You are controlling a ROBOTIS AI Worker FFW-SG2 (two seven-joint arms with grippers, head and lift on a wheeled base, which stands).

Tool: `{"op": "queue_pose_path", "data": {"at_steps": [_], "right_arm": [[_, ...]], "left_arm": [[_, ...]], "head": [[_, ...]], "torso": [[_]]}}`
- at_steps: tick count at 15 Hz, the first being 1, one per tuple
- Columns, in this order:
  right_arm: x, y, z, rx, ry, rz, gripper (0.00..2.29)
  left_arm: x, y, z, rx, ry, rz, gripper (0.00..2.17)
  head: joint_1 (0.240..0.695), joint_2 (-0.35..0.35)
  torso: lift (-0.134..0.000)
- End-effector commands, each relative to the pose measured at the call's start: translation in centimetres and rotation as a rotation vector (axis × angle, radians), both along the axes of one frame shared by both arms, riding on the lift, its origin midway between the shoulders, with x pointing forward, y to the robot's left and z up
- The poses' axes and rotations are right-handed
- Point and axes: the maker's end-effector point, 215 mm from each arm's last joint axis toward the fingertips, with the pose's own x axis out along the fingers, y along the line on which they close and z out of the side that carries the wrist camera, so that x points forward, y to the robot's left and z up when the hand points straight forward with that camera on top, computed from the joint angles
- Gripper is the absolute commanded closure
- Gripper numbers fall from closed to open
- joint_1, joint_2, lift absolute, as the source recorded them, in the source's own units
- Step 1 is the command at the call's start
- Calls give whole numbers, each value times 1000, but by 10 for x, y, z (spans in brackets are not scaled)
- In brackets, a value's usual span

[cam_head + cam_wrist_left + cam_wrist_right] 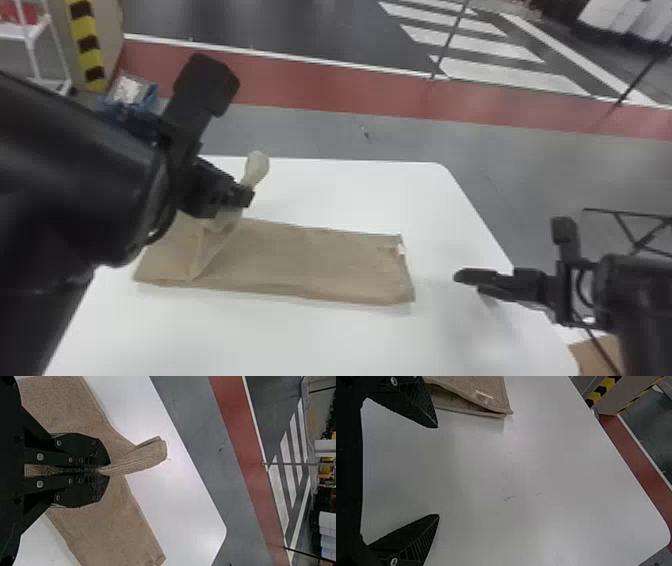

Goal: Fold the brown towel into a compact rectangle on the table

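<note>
My left gripper (pixel 246 196) is over the left part of the brown towel (pixel 320 260), which lies as a long folded strip across the table. In the left wrist view the left gripper (pixel 99 470) is shut on a raised fold of the towel (pixel 136 461), whose end pokes out past the fingertips. Off the towel's right end, my right gripper (pixel 465 282) hangs above the table. Seen from its own wrist, the right gripper (pixel 438 471) stands open with bare table between its fingers, and a layered towel corner (pixel 494 403) lies to one side.
The white table (pixel 390 195) has its rounded far right corner beyond the towel. A brown item (pixel 600 352) shows past the table's lower right edge. On the floor behind stand a striped post (pixel 89 50) and a white rack (pixel 31 40).
</note>
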Motion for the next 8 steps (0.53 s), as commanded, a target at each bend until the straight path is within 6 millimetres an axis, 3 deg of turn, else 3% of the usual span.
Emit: {"op": "queue_pose_path", "data": {"at_steps": [1, 8], "right_arm": [[-2, -4, 9, 3, -8, -8, 76], [-8, -4, 31, 28, -4, -27, 76]], "left_arm": [[-17, -13, -20, 12, 37, -30, -1], [-20, -9, -24, 8, 36, -7, 33]], "head": [[695, -350], [695, -350]], "torso": [[-124], [-124]]}}
